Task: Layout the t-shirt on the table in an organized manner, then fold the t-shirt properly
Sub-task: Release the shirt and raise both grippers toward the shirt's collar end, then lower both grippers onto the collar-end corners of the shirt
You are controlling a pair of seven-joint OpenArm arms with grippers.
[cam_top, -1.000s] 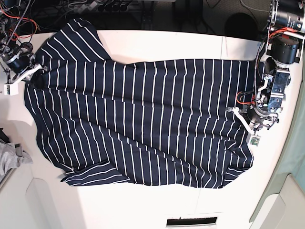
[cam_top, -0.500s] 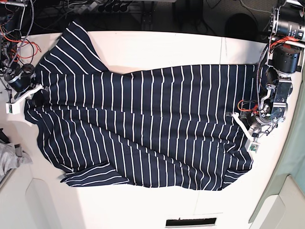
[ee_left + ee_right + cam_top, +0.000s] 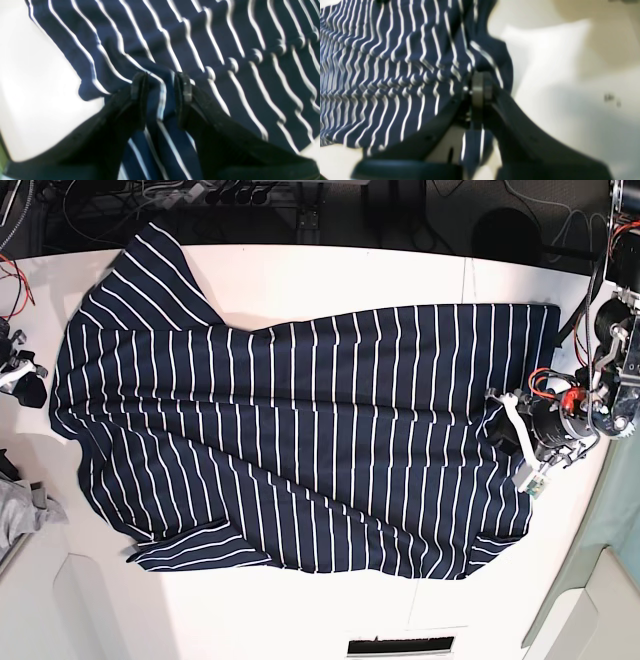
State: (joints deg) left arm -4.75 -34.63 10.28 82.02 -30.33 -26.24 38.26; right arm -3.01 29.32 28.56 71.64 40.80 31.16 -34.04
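While spread across most of the white table (image 3: 300, 270), t-shirt (image 3: 300, 450): dark navy, thin white stripes, lies largely flat in base view. One sleeve points toward far left corner, second sleeve folded near front left edge. Diagonal crease runs from left shoulder area toward front middle. Hem end reaches near right side of tabletop, with small bunched fold at lower right corner.

Left gripper (image 3: 161, 80): at hem end, on base view's right. Jaws parted, black fingers (image 3: 138, 86) standing either side of a raised ridge of striped fabric; cloth lies in the gap without being pinched tight, as far as wrist view shows. Bare table visible to left of that fold.

Right gripper (image 3: 480, 85): at shoulder end, at far left edge of base view, partly cut off there. Jaws closed together on nothing, raised clear of the shirt. Wrist picture blurred; stripes smeared.

Surroundings: grey cloth (image 3: 22, 510) at left edge of table, apart from shirt. Thin dark seam line crosses tabletop toward the right. Cables and dark equipment beyond far edge.
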